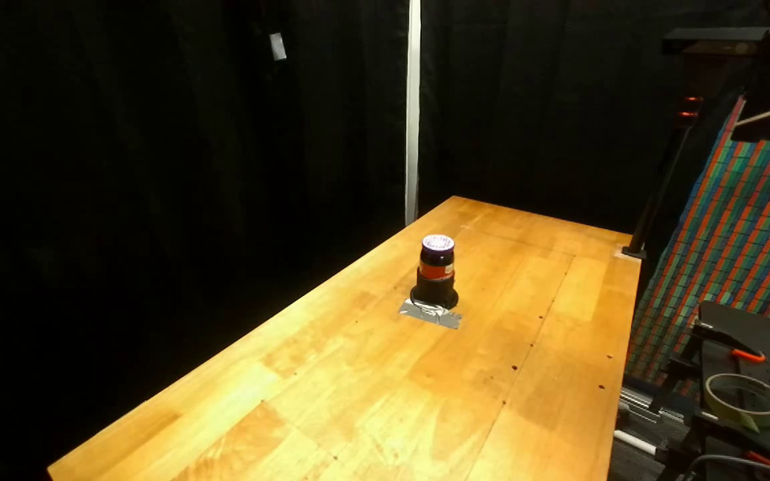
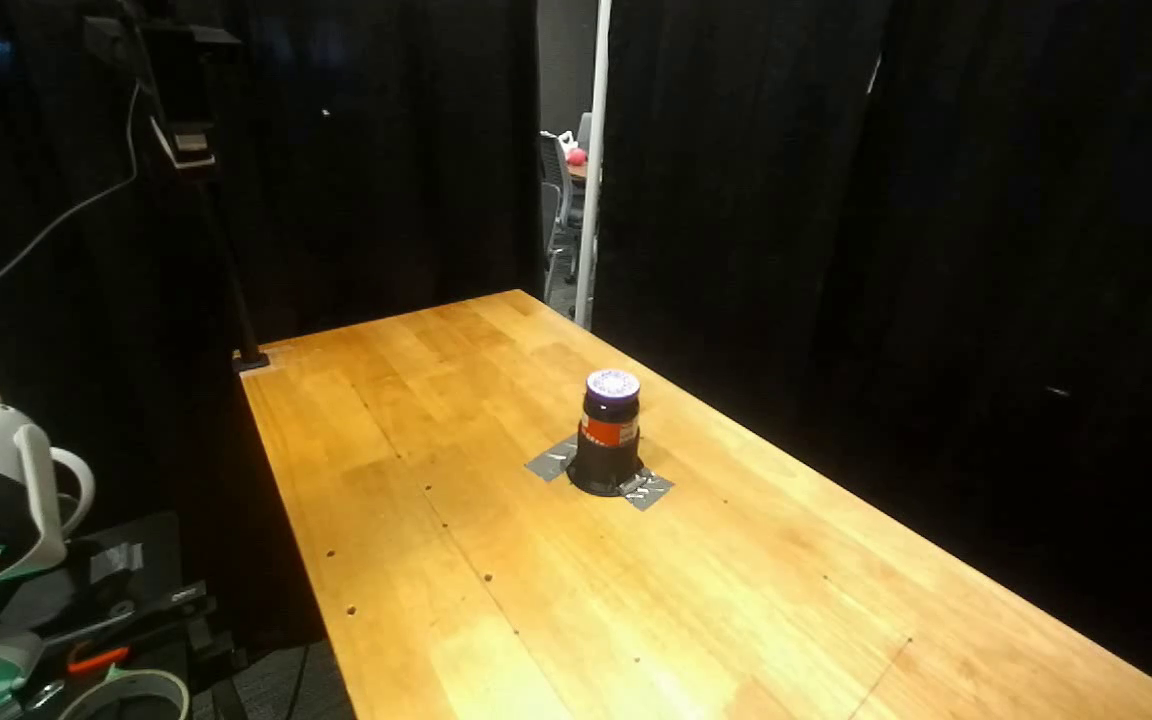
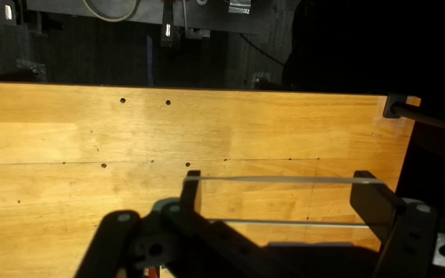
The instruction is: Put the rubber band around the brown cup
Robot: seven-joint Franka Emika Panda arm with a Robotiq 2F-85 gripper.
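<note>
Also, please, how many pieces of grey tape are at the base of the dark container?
2. In an exterior view, the left tape piece and the right tape piece flank the base of the dark container. Others may hide behind it.

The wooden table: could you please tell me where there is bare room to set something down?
In an exterior view, bare wood shows on the table between the grey tape at the brown cup and the picture's lower edge, and between cup and black post. It is occupied at the taped cup, and overhead by the open gripper stretching the rubber band.
</note>
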